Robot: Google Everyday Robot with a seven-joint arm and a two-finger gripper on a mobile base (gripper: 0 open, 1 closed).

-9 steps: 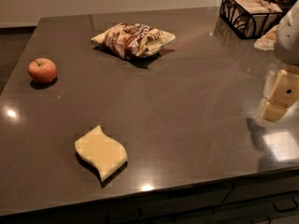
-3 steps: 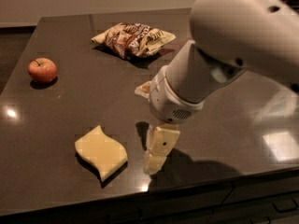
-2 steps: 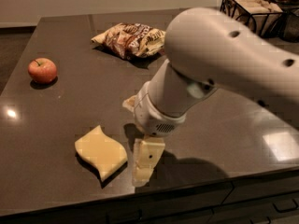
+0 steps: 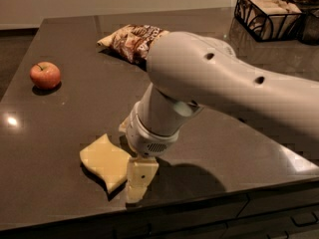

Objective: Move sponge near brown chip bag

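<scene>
The pale yellow sponge (image 4: 103, 160) lies flat near the front edge of the dark table (image 4: 60, 118). My gripper (image 4: 131, 153) hangs at the sponge's right edge, open. One cream finger (image 4: 140, 179) is in front of the sponge's right end; the other shows only as a tip (image 4: 123, 126) behind the wrist. The brown chip bag (image 4: 130, 39) lies at the back middle, far from the sponge, with its right part hidden by my arm (image 4: 214, 78).
A red apple (image 4: 45, 75) sits at the left of the table. A black wire basket (image 4: 268, 10) with packets stands at the back right. The table's front edge runs just below the sponge.
My arm has swept in from the right edge to the sponge over the frames. The gripper now stands at the sponge's right end. The sponge, bag and apple have not moved.
</scene>
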